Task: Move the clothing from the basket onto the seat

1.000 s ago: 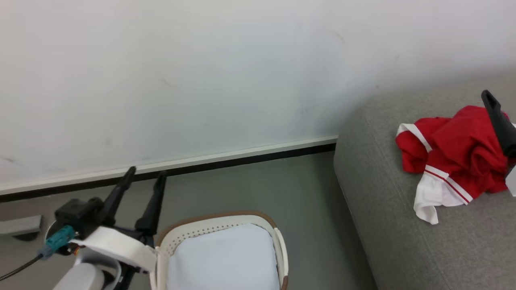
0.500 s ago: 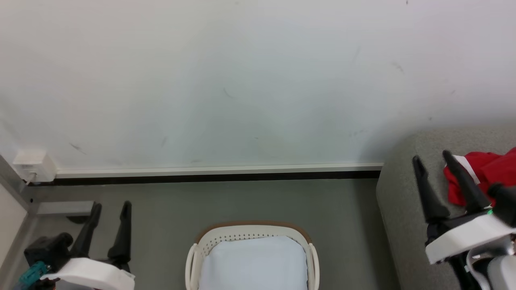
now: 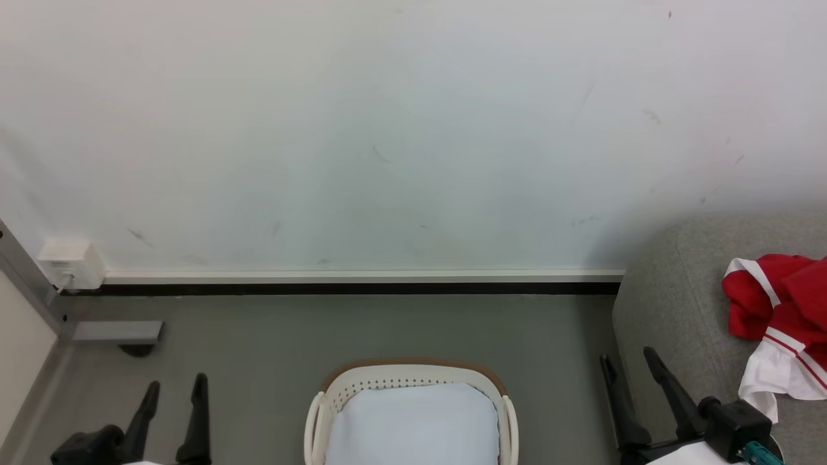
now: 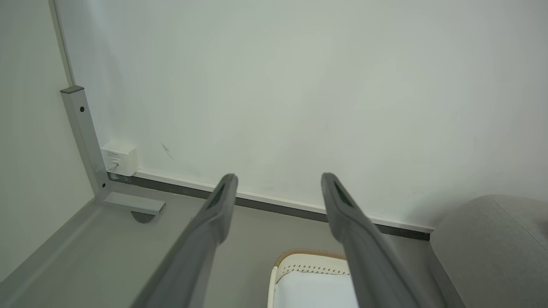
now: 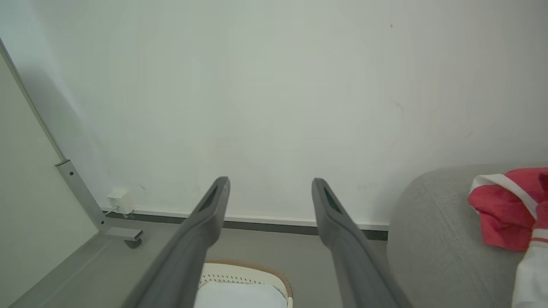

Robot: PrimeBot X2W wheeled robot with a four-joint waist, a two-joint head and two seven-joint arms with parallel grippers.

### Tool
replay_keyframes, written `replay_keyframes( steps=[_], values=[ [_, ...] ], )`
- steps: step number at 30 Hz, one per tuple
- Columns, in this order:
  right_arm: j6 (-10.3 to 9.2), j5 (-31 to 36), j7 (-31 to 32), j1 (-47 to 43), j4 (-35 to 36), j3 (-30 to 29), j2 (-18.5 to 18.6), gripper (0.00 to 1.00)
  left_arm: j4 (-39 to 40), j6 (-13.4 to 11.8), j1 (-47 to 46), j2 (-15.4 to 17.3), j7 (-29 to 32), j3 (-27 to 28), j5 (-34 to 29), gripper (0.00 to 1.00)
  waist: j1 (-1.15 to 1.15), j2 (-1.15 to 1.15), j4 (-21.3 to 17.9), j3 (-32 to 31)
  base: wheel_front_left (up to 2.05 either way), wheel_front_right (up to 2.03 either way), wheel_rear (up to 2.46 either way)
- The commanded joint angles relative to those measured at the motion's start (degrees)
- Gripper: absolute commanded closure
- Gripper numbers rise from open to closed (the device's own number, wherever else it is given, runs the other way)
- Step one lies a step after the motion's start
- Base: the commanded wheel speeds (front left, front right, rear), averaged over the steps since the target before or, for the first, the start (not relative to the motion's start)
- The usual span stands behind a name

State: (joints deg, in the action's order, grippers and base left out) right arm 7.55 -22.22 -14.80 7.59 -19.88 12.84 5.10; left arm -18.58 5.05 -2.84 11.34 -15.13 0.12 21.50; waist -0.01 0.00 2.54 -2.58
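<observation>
The left gripper (image 3: 177, 382) and right gripper (image 3: 626, 355) rest spread, empty. The red garments (image 3: 778, 316), bunched loosely near the grey sofa (image 3: 672, 310)'s rounded end, could slide floorward.

White wall (image 3: 387, 129); grey floor (image 3: 310, 336); small white corner box (image 3: 71, 263)

Free room and obstacles around the laundry basket (image 3: 413, 365). The basket's mouth faces upward; a flat white lining cloth (image 3: 413, 426) lies low inside, so the space above the brown rim is unobstructed. Bare grey floor (image 3: 271, 329) flanks it. The left stretch is wide, bounded by a slanting metal post (image 3: 32, 284), its foot bracket (image 3: 116, 331) and a white wall box (image 3: 71, 263). The right strip is narrower, ending at the rounded end of the grey sofa (image 3: 672, 310). The wall (image 3: 387, 129) closes the far side. Crumpled red clothing (image 3: 769, 303) occupies part of the sofa near that end.
</observation>
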Motion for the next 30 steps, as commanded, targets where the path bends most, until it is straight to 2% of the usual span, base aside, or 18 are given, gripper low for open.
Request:
replay_keyframes(
  steps=[1,4,12,23,30],
  values=[
    [-0.13,1.28,-0.49,-1.12,0.22,-0.36,-0.22,0.00,-0.66,0.40,0.86,-0.70,0.00,0.93,-1.38,0.00,0.01,0.00,-0.23,-0.16,0.00,0.00,0.00],
    [-0.13,3.30,-0.37,-2.05,0.24,0.86,-0.96,0.00,-1.16,1.04,1.35,-2.04,0.00,2.25,-2.79,0.00,0.01,0.00,-0.58,-0.22,0.00,0.00,0.00],
    [-0.13,3.31,-0.40,-2.89,0.62,2.00,-1.92,0.00,-1.89,1.98,2.39,-4.12,0.00,3.75,-5.76,0.00,0.01,0.00,-1.57,-0.54,0.00,0.00,0.00],
    [-0.13,3.29,-0.41,-2.09,0.69,1.71,-2.19,0.00,-2.28,2.46,2.05,-5.29,0.00,4.58,-6.73,0.00,0.01,0.00,-2.34,-0.73,0.00,0.00,0.00],
    [-0.13,3.45,-0.41,-1.89,0.28,1.44,-2.20,0.00,-2.60,2.42,1.79,-4.62,0.00,3.49,-5.28,0.00,0.01,0.00,-2.40,-0.62,0.00,0.00,0.00]
  ],
)
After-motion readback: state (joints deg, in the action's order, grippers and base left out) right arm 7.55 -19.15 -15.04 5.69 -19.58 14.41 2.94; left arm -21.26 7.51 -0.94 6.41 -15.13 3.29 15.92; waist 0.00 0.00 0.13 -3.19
